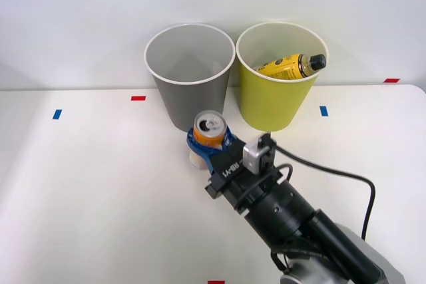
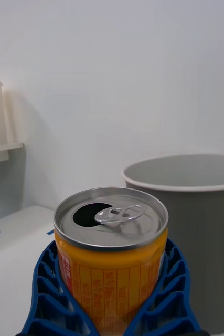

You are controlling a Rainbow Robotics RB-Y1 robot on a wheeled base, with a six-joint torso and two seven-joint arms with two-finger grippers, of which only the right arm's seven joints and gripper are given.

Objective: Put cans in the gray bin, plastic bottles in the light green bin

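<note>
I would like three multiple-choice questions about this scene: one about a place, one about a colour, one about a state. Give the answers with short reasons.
1. Where is the yellow bottle?
A. On the table
B. In the gray bin
C. In the light green bin

2. What colour is the can in the right gripper?
A. Orange-yellow
B. Red
C. Blue

3. What is the state of this can's top?
A. Sealed
B. Opened
C. Crushed

Answers:
1. C: the bottle leans inside the light green bin, cap over the rim.
2. A: the blue fingers clasp the orange-yellow can, in front of the gray bin.
3. B: a dark hole shows beside the pull tab.
</note>
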